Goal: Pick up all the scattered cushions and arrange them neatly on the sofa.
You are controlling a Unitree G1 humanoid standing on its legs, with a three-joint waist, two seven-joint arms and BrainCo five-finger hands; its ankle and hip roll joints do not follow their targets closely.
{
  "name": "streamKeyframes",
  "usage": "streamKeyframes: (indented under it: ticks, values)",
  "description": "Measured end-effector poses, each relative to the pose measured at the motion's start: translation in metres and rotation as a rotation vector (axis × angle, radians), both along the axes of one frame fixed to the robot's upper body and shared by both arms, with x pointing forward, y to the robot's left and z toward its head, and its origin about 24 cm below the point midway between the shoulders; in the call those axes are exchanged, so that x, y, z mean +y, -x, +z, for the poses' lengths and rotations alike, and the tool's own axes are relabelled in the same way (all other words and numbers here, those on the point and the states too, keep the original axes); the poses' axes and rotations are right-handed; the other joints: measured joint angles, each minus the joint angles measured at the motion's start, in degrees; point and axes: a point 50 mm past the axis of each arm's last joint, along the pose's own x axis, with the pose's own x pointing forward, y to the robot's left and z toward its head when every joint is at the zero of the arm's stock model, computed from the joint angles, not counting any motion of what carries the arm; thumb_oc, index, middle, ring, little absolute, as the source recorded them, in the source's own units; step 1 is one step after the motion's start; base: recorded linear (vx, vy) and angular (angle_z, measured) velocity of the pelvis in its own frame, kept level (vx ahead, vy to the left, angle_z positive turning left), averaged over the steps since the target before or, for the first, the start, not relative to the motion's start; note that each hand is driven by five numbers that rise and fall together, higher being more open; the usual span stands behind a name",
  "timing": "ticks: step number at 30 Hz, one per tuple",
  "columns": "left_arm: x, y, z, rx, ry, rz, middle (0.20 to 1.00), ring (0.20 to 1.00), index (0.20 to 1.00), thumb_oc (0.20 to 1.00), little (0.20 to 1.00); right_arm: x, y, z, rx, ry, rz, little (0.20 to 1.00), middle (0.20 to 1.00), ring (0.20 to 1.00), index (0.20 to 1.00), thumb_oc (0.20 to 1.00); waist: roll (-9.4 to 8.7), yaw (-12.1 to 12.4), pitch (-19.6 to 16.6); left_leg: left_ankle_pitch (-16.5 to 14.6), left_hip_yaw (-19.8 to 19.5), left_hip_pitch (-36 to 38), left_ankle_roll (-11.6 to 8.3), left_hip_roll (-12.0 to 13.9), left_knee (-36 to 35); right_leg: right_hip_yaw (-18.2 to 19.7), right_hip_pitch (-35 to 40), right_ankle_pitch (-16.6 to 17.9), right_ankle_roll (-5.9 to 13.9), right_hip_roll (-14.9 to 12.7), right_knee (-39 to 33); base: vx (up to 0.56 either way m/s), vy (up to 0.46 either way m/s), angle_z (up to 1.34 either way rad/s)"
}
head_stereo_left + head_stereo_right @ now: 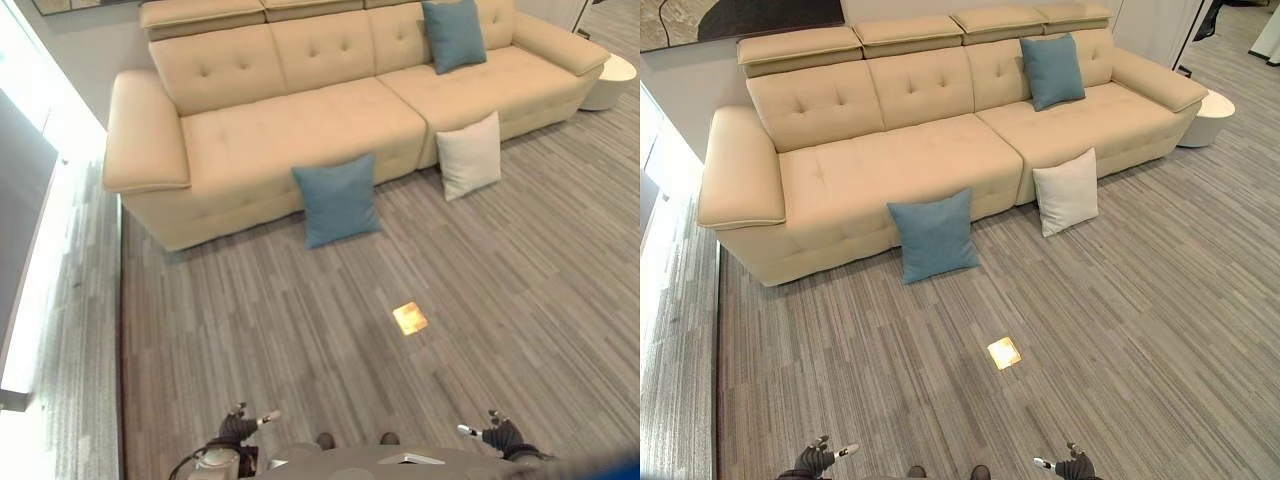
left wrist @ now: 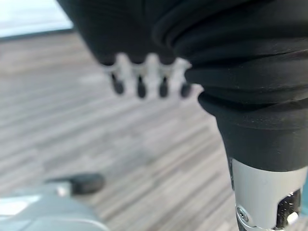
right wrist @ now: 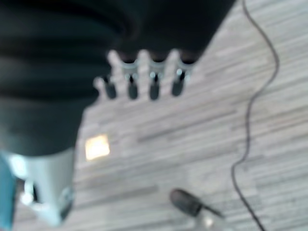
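Note:
A beige sofa (image 1: 300, 130) stands across the far side of the room. One blue cushion (image 1: 338, 200) stands on the floor, leaning against the sofa's front near its middle. To its right a white cushion (image 1: 470, 155) leans against the sofa front the same way. A second blue cushion (image 1: 453, 34) sits on the right seat against the backrest. My left hand (image 1: 240, 427) and right hand (image 1: 500, 433) hang low, far from the cushions. In the wrist views the left hand's fingers (image 2: 139, 82) and the right hand's fingers (image 3: 142, 79) are relaxed and hold nothing.
Grey striped carpet lies between me and the sofa, with a small yellow floor plate (image 1: 410, 318) in the middle. A round white side table (image 1: 1205, 115) stands by the sofa's right arm. A bright wall edge (image 1: 40, 250) runs along the left.

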Motion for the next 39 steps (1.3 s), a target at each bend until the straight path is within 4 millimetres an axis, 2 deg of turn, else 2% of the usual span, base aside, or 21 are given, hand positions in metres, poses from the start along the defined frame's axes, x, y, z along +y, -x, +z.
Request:
streamKeyframes:
  ticks: [8, 18, 20, 22, 24, 27, 30, 33, 35, 36, 37, 38, 39]
  values:
    - [-0.001, -0.001, 0.0, 0.007, -0.002, -0.01, 1.0, 1.0, 1.0, 1.0, 1.0, 0.0, 0.004, -0.001, 0.018, 0.0, -0.004, 1.0, 1.0, 1.0, 1.0, 1.0, 0.16, -0.1, -1.5, 0.2, -1.2, -1.0, -0.22, -0.1, 0.1, -0.9, -0.5, 0.0, -0.05, -0.1, 0.0, 0.0, -0.023, 0.06]
    - [-0.004, -0.004, 0.0, 0.002, 0.002, -0.021, 1.0, 1.0, 1.0, 1.0, 1.0, 0.001, 0.002, -0.001, 0.014, -0.01, 0.0, 1.0, 1.0, 1.0, 1.0, 1.0, 0.51, -0.5, -0.4, 0.7, -3.2, -2.1, -0.98, 0.1, 1.2, -2.7, -0.3, -0.2, -0.37, 0.1, 0.0, -0.03, -0.062, 0.12]
    - [-0.004, -0.008, 0.001, -0.004, 0.001, -0.028, 1.0, 1.0, 1.0, 1.0, 1.0, 0.002, 0.0, -0.001, 0.013, -0.02, 0.004, 1.0, 1.0, 1.0, 1.0, 1.0, 0.17, -0.5, 0.8, 0.8, -4.3, -4.5, -2.35, 0.0, 4.0, -2.9, -0.9, -0.7, -0.65, 0.3, 1.0, -0.11, -0.102, 0.28]
    - [-0.003, -0.03, 0.006, -0.051, -0.007, -0.047, 1.0, 1.0, 1.0, 1.0, 1.0, 0.003, -0.009, 0.001, -0.007, -0.032, 0.012, 1.0, 1.0, 1.0, 1.0, 1.0, -1.51, -0.2, 3.6, 2.0, -4.9, -8.5, -5.11, -0.7, 8.4, -2.9, -2.6, -1.2, -1.63, -0.5, 1.7, -0.01, -0.082, 0.3]
    - [-0.003, -0.037, 0.008, -0.064, -0.008, -0.05, 1.0, 1.0, 1.0, 1.0, 1.0, 0.003, -0.017, 0.002, -0.027, -0.038, 0.012, 1.0, 1.0, 1.0, 1.0, 1.0, -2.26, 0.0, 5.4, 2.7, -5.2, -9.4, -6.15, -0.6, 9.9, -2.9, -2.5, -0.6, -2.51, -0.5, 1.2, 0.04, -0.048, 0.08]
    - [0.0, -0.035, 0.008, -0.057, -0.015, -0.047, 1.0, 1.0, 1.0, 1.0, 1.0, 0.004, -0.016, 0.002, -0.025, -0.044, 0.01, 1.0, 1.0, 1.0, 1.0, 1.0, -3.26, 0.1, 6.3, 1.8, -4.2, -10.2, -6.2, -0.7, 13.3, -3.6, -0.8, -0.6, -3.51, -1.0, 0.8, 0.07, 0.022, -0.03]
    - [-0.001, -0.036, 0.008, -0.058, -0.015, -0.051, 1.0, 1.0, 1.0, 1.0, 1.0, 0.005, -0.015, 0.002, -0.031, -0.058, -0.001, 1.0, 1.0, 1.0, 1.0, 1.0, -2.95, -1.5, 6.2, 1.8, -2.2, -10.5, -5.84, 0.7, 10.2, -5.6, -0.6, -0.5, -3.7, -1.0, 0.0, 0.14, 0.062, 0.27]
    - [-0.001, -0.043, 0.01, -0.067, -0.018, -0.054, 1.0, 1.0, 1.0, 1.0, 1.0, 0.005, -0.02, 0.003, -0.04, -0.061, 0.0, 1.0, 1.0, 1.0, 1.0, 1.0, -2.72, -1.6, 6.4, 2.6, 0.8, -12.5, -6.57, 2.8, 5.9, -5.5, -1.3, -0.6, -3.78, -1.1, 0.0, 0.2, 0.082, 0.12]
    - [-0.001, -0.04, 0.009, -0.059, -0.017, -0.048, 1.0, 1.0, 1.0, 1.0, 1.0, 0.006, -0.025, 0.004, -0.052, -0.068, 0.003, 1.0, 1.0, 1.0, 1.0, 1.0, -2.51, -0.4, 6.1, 3.2, 0.1, -12.2, -6.07, 3.5, 3.5, -3.1, -1.4, -0.6, -3.15, -0.9, 0.0, 0.2, 0.093, -0.55]
    - [-0.002, -0.033, 0.006, -0.041, -0.013, -0.044, 1.0, 1.0, 1.0, 1.0, 1.0, 0.006, -0.027, 0.004, -0.058, -0.072, 0.007, 1.0, 1.0, 1.0, 1.0, 1.0, -1.96, -0.1, 5.4, 3.8, 0.2, -11.4, -5.45, 4.0, 2.3, -2.2, -0.9, -0.9, -2.37, -0.8, 0.3, 0.16, 0.103, -0.56]
    - [-0.005, -0.029, 0.004, -0.031, -0.002, -0.044, 1.0, 1.0, 1.0, 1.0, 1.0, 0.002, -0.024, 0.005, -0.052, -0.067, 0.005, 1.0, 1.0, 1.0, 1.0, 1.0, -0.6, -0.3, 4.5, 4.6, 0.2, -10.6, -4.82, 4.3, 2.1, -2.2, -0.2, -1.4, -1.56, -0.3, 0.3, 0.22, 0.16, -0.39]
    - [-0.005, -0.028, 0.004, -0.028, -0.002, -0.043, 1.0, 1.0, 1.0, 1.0, 1.0, 0.005, -0.022, 0.003, -0.041, -0.074, 0.002, 1.0, 1.0, 1.0, 1.0, 1.0, -0.92, -0.3, 4.2, 6.1, 0.7, -9.1, -3.18, 3.8, 1.6, -1.3, 0.5, -1.9, -0.65, -1.1, 0.5, 0.21, 0.198, -0.21]
    - [-0.004, -0.027, 0.004, -0.028, -0.004, -0.043, 1.0, 1.0, 1.0, 1.0, 1.0, 0.007, -0.018, 0.002, -0.03, -0.082, 0.001, 1.0, 1.0, 1.0, 1.0, 1.0, -1.32, -0.2, 3.5, 5.9, 1.2, -8.5, -2.87, 3.3, 0.9, -1.0, 0.5, -2.2, -0.26, -1.8, 1.0, 0.18, 0.195, -0.27]
